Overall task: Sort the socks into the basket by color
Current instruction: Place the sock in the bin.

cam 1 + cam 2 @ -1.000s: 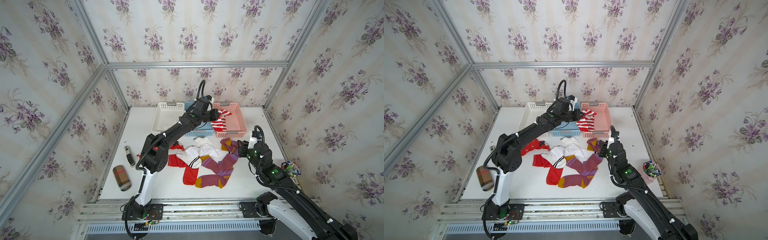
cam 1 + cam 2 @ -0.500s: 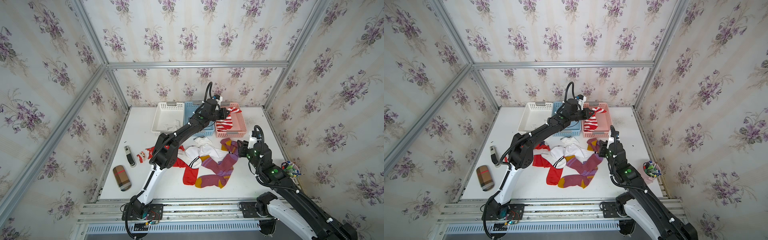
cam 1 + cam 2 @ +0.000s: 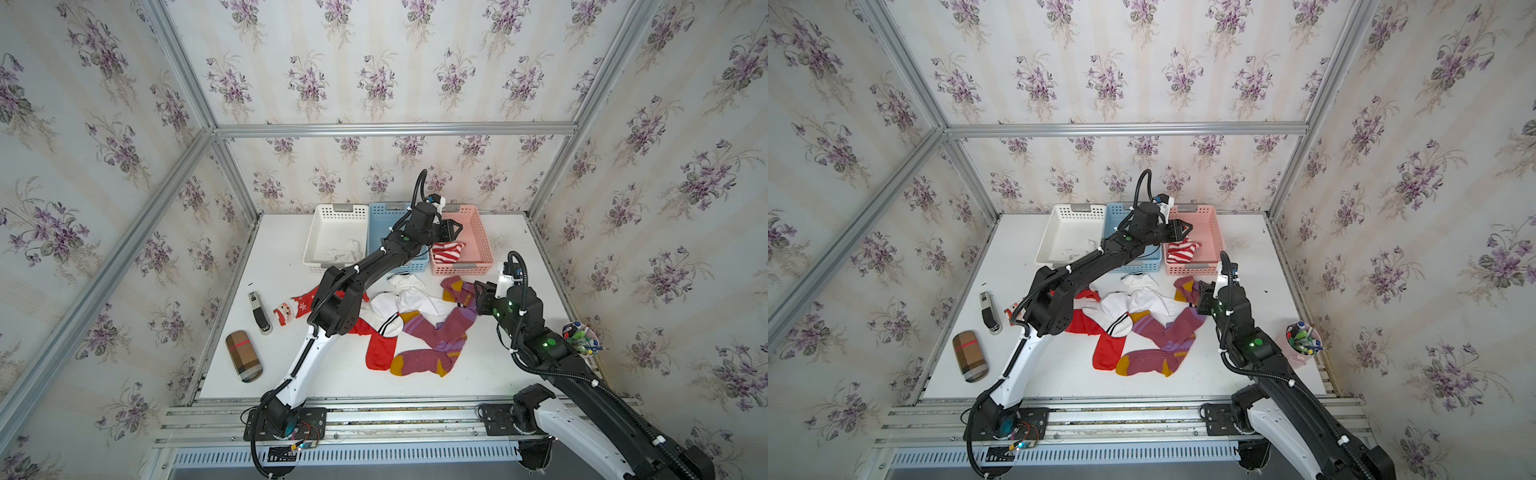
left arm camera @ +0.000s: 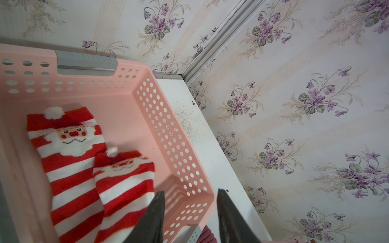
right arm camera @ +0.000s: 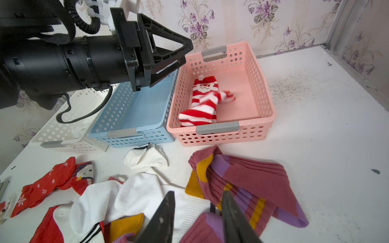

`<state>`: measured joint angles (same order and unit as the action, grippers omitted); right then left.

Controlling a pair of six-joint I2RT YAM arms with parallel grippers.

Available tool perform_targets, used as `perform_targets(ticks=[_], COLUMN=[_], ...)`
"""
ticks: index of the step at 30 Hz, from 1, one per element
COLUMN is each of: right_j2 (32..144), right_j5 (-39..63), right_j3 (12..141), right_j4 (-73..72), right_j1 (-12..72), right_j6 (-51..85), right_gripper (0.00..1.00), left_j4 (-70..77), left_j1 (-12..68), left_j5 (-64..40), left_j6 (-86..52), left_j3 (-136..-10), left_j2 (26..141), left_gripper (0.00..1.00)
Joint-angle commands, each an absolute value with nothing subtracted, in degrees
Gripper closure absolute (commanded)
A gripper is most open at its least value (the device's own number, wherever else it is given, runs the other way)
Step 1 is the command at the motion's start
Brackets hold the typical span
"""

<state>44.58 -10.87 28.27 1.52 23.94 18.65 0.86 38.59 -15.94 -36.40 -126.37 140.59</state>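
- At the far edge of the table [image 3: 286, 249], the left gripper [image 3: 453, 230] is hanging over the pink basket [image 3: 484, 245], the rightmost of three. In the left wrist view its fingers [image 4: 155, 210] are standing apart with nothing between them.
- Two red-and-white striped Santa socks [image 4: 69, 168] are lying loose on that basket's floor, toward its near left corner, one overlapping the other.
- A crumpled white sock [image 3: 343, 251] is resting in the white basket [image 3: 332, 214] at the left. The blue basket [image 3: 376, 232] between the other two is showing no sock.
- Nearer than the baskets, the unsorted heap is spreading across the middle of the table: white socks with black stripes [image 3: 415, 301], maroon-purple socks [image 3: 440, 338] with mustard toes, plain red socks [image 3: 380, 353], and a red Santa sock [image 3: 291, 307] lying out to the left.
- The right gripper [image 5: 199, 192] is hovering just over the heap's right end, jaws parted and gripping nothing, above where a white cuff and a maroon sock are meeting.
- The socks are looking light, limp and stretchy, so they will probably be drooping and dragging neighbours when lifted. Nothing here is looking fragile or slippery.
- Pinching a raised fold or a free cuff seems best, and the folded maroon sock [image 5: 242, 174] at the heap's right edge is offering one. On a flat layer the fingers may be catching two colours at once.
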Motion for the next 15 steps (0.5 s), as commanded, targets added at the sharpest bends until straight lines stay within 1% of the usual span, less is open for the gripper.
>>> perform_targets(ticks=[1,3,4,5,7,15], right_j2=[44.65,44.82,44.98,45.08,45.39,46.89], right_j5=[-10.8,-10.59,-10.32,-10.18,-9.77,-6.17], right_j3=[28.21,28.21,28.3,28.3,28.38,27.96], right_j4=[0.39,0.31,0.31,0.18,0.08,-2.25], right_j1=[23.88,23.84,23.89,23.9,23.88,23.84], right_j6=[19.15,19.07,18.99,18.97,18.98,19.33], right_gripper=[0.62,0.61,0.61,0.61,0.61,0.6], left_j4=[2.02,1.17,0.98,0.91,0.97,-0.59], left_j1=[38.5,38.5,38.51,38.59,38.53,38.5], left_j5=[-15.51,-14.99,-14.85,-14.53,-13.48,-9.16], left_j6=[-34.53,-33.9,-33.52,-33.15,-32.31,-29.41], left_j3=[-126.83,-126.23,-125.51,-124.65,-121.76,-105.94], left_j2=[139.67,138.65,137.87,137.01,134.57,120.45], left_gripper=[0.5,0.46,0.46,0.42,0.39,0.33])
